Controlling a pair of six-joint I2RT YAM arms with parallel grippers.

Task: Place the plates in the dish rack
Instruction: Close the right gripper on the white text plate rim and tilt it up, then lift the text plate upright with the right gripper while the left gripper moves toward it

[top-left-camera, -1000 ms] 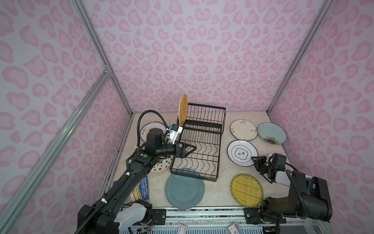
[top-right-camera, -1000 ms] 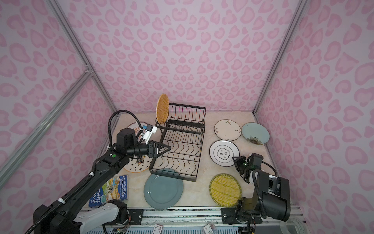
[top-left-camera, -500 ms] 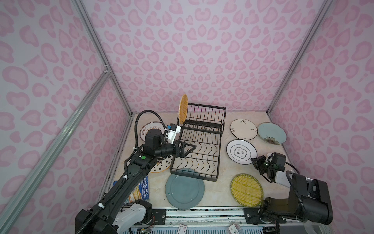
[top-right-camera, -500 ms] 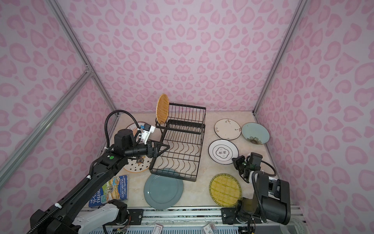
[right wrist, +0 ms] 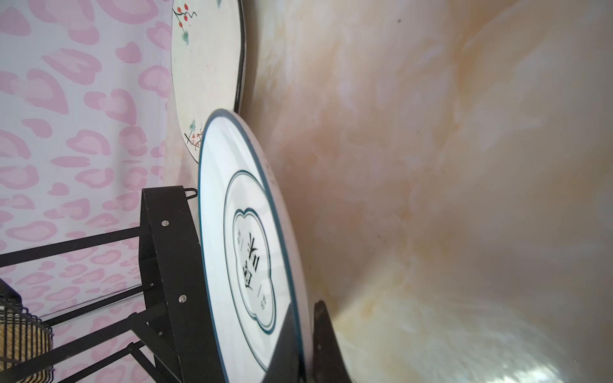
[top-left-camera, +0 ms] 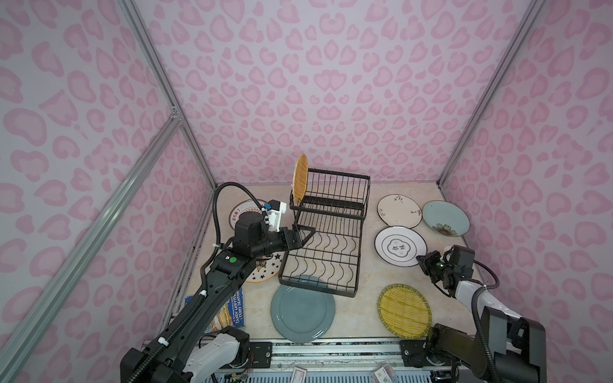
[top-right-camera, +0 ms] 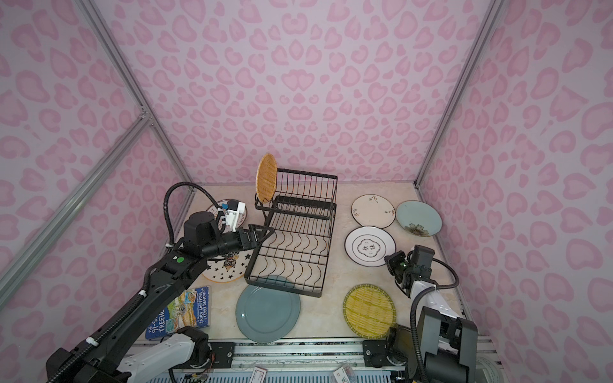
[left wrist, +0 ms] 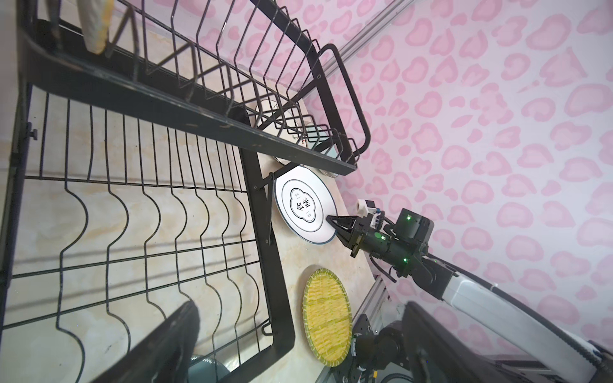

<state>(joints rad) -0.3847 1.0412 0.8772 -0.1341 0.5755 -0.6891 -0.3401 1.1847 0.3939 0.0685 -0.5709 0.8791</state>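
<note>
The black wire dish rack (top-left-camera: 360,252) (top-right-camera: 330,252) stands mid-table, and one orange woven plate (top-left-camera: 300,179) (top-right-camera: 267,179) stands upright in its raised tier. To its right lies a white plate with black rings (top-left-camera: 398,245) (top-right-camera: 368,246) (left wrist: 303,205) (right wrist: 245,248). My right gripper (top-left-camera: 420,260) (top-right-camera: 388,260) (left wrist: 328,219) (right wrist: 303,308) is shut on that plate's near rim, one finger above and one below. My left gripper (top-left-camera: 300,233) (top-right-camera: 262,233) (left wrist: 298,328) hangs open and empty over the left edge of the rack's lower tier.
Other plates lie flat: teal-grey (top-left-camera: 302,308) tucked under the rack's front, yellow woven (top-left-camera: 404,310), sprigged (top-left-camera: 399,211), pale blue (top-left-camera: 446,219), starred (top-left-camera: 265,270) and one behind the left arm (top-left-camera: 242,212). A blue book (top-left-camera: 229,308) lies at front left.
My right gripper has closed on the rim of the ringed plate, which has shifted slightly. The left arm has stayed over the rack's left edge.
</note>
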